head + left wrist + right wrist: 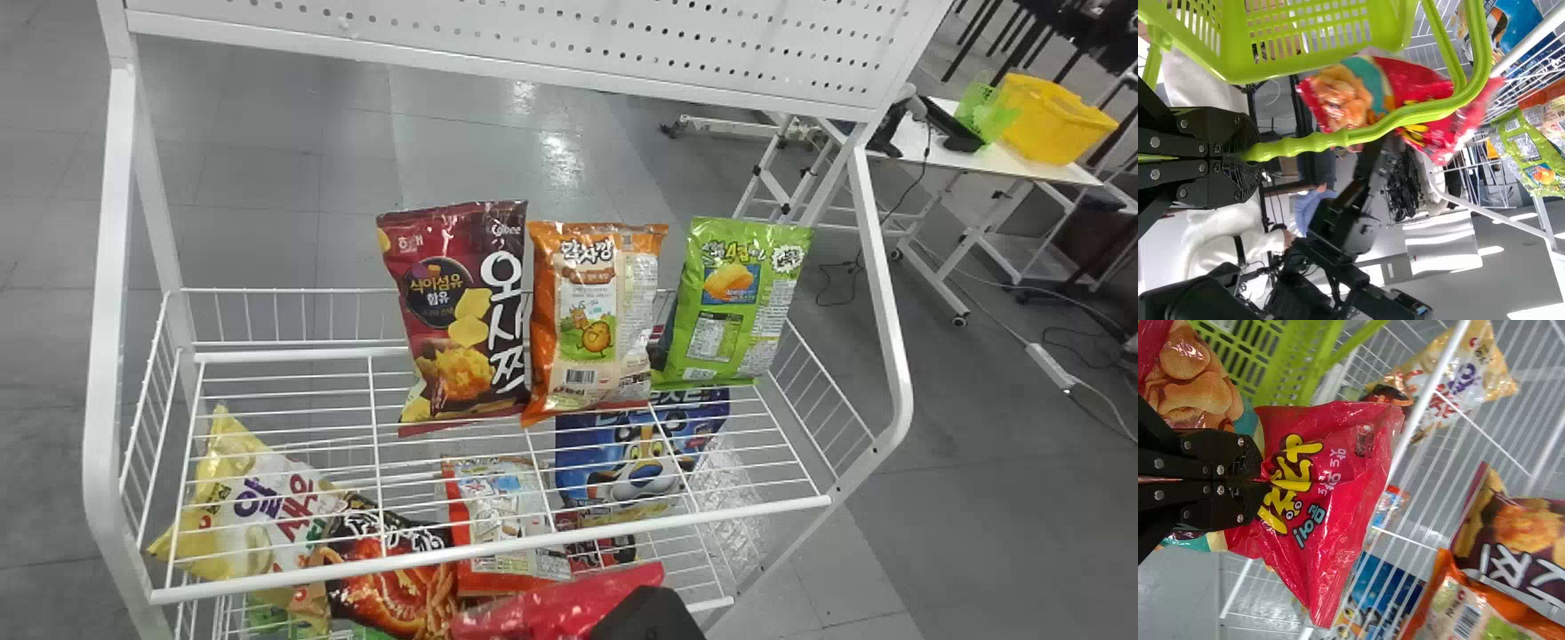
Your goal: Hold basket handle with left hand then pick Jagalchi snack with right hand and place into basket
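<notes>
Grey tiled floor [987,418] spreads around a white wire rack [498,548] bearing glossy coloured snack packets [591,320]; left gripper [1248,153] clamps the lime-green plastic basket [1238,43] handle [1405,116], right gripper [646,615] a crinkled red snack bag [1328,487].

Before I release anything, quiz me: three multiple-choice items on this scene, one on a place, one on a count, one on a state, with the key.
1. Where is the Jagalchi snack?
A) Standing on the wire rack
B) On the floor
C) In the right claw

2. How many snack bags stand on the upper shelf?
A) Three
B) Five
C) One

3. How is the left claw?
A) Wide open
B) Shut on the basket handle
C) Shut on a snack bag

Key:
1 C: its fingers pinch the red bag in the right wrist view.
2 A: dark red, orange and green bags stand side by side.
3 B: the green handle runs out from between its fingers.
</notes>
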